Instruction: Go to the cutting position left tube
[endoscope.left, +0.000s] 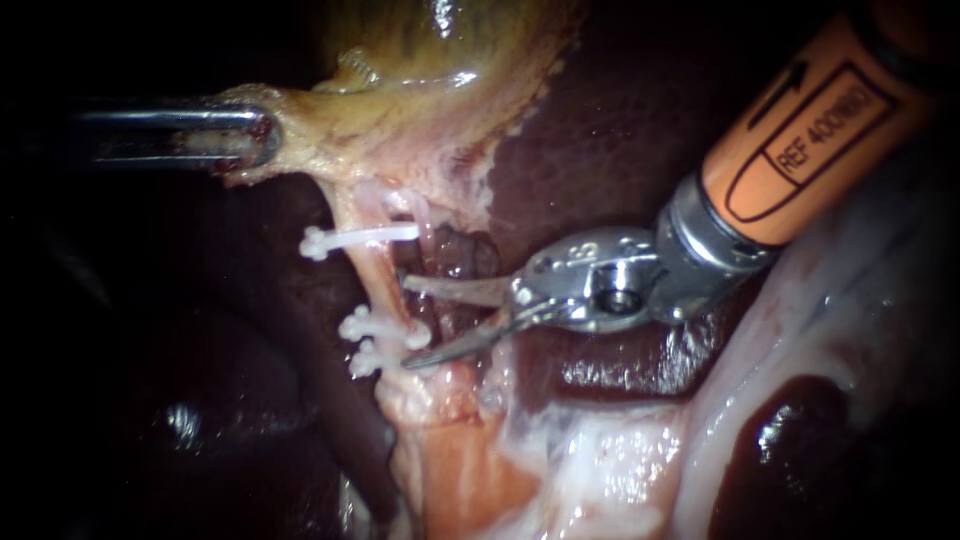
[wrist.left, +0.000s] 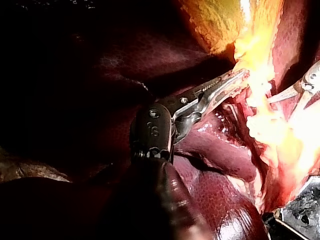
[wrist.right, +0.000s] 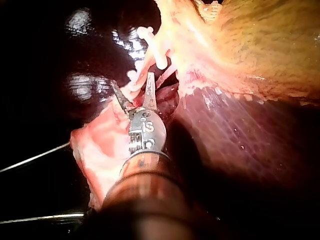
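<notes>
The left tube (endoscope.left: 378, 272) runs down from the gallbladder (endoscope.left: 430, 60), pale and stretched. One white clip (endoscope.left: 355, 238) crosses it high up, and two more clips (endoscope.left: 375, 325) sit close together lower down. My right instrument (endoscope.left: 405, 323) comes in from the upper right with its thin blades open. Their tips reach the tube's right edge on either side of the lower clips. In the right wrist view a clip (wrist.right: 132, 77) lies just beyond the tips of the open blades (wrist.right: 134, 87). My left instrument (endoscope.left: 262, 140) is shut on the gallbladder's edge and holds it out to the left, as the left wrist view (wrist.left: 232, 82) also shows.
Dark liver (endoscope.left: 600, 120) lies behind and to the right of the tube. Pale fatty tissue (endoscope.left: 600, 450) spreads below and to the right. A second reddish strand (endoscope.left: 460, 255) lies just right of the tube, under the upper blade.
</notes>
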